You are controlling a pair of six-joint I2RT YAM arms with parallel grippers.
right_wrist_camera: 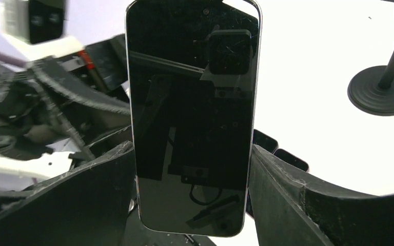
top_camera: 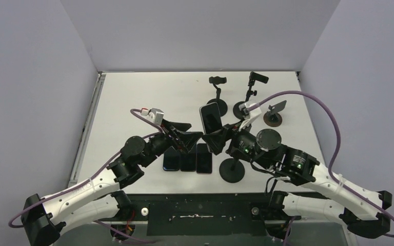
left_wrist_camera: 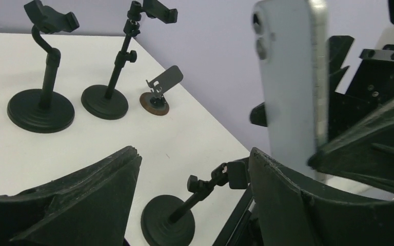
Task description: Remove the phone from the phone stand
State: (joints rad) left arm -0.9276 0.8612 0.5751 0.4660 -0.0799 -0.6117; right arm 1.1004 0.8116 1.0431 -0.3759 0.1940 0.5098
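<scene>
The phone [right_wrist_camera: 192,118] has a shiny black glass front and a shiny silver metal edge. The table [top_camera: 133,97] is smooth, white and dull. The tall stands [left_wrist_camera: 41,110] look dull black.

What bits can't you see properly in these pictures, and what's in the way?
Phone bottom end: left wrist view, behind a left gripper finger.
Three flat phones: top view, some far ends under the left gripper; right wrist view shows only corners.
Near stand clamp: top view, covered by the right arm.
Phone screen: right wrist view, only dark reflections.
</scene>
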